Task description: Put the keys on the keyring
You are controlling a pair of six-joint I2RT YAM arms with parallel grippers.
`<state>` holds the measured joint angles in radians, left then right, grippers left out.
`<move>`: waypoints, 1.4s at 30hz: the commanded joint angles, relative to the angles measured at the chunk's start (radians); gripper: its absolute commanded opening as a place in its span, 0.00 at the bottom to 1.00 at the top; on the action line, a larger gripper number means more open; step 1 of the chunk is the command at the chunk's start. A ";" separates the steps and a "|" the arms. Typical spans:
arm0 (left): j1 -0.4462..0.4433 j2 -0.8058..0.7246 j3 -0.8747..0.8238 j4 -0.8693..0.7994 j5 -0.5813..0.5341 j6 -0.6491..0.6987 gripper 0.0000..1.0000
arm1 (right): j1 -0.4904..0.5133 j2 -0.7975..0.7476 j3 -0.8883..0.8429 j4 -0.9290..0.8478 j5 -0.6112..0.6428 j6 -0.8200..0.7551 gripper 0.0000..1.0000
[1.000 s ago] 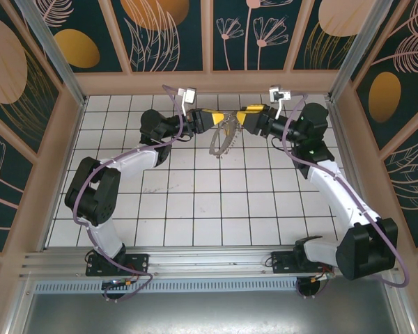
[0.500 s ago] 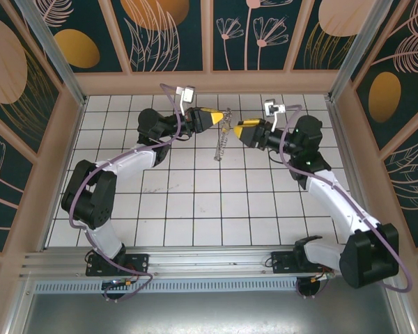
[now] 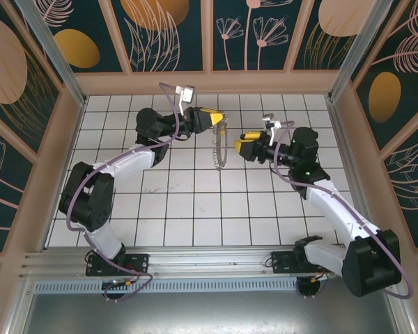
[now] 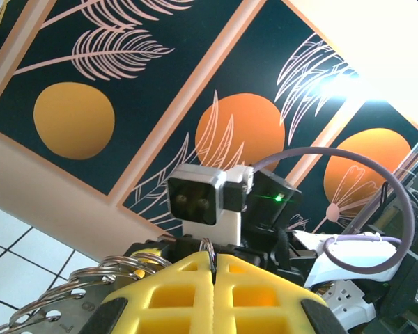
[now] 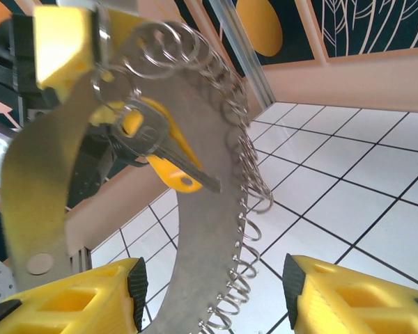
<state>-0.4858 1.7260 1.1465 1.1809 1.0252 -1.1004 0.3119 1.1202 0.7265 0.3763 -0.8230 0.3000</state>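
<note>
The keyring (image 3: 219, 147) hangs edge-on from my left gripper (image 3: 221, 124) above the tiled floor. The left wrist view has the yellow fingers (image 4: 265, 292) pressed together on one thin small ring (image 4: 209, 245) of its fringe. In the right wrist view the keyring (image 5: 195, 264) is a flat grey band edged with many small rings. A small key (image 5: 160, 146) with a yellow piece behind it dangles from one of them, near the left gripper (image 5: 90, 42). My right gripper (image 3: 240, 145) is open, a little right of the keyring; in its wrist view the gripper (image 5: 212, 299) has the band between its spread fingers, untouched.
A white tiled floor (image 3: 195, 202) lies inside a frame with patterned wall panels (image 3: 167, 35) on three sides. A metal rail (image 3: 195, 261) runs along the near edge by the arm bases. The right wrist camera (image 4: 209, 202) faces the left gripper at close range.
My right gripper has moved down, still open. The keyring has swung to hang edge-on from the left gripper, which stayed put.
</note>
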 commanded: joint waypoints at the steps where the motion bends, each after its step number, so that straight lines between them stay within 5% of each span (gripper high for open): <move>1: -0.006 -0.039 0.030 0.034 0.012 0.013 0.00 | 0.020 0.023 0.045 0.019 -0.009 -0.038 0.56; 22: -0.011 -0.043 0.032 0.029 0.022 0.017 0.00 | 0.104 0.135 0.171 0.054 0.000 -0.051 0.55; 25: -0.011 -0.043 0.030 0.028 0.022 0.017 0.00 | 0.111 0.142 0.180 0.048 0.001 -0.055 0.47; 31: -0.010 -0.043 0.027 0.027 0.016 0.020 0.00 | 0.112 0.127 0.185 0.004 0.007 -0.077 0.02; 42: -0.011 -0.040 0.024 0.025 0.013 0.028 0.00 | 0.110 0.050 0.185 -0.180 0.100 -0.166 0.00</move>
<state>-0.4908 1.7203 1.1465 1.1618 1.0367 -1.0992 0.4225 1.2072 0.8818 0.2733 -0.7773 0.1822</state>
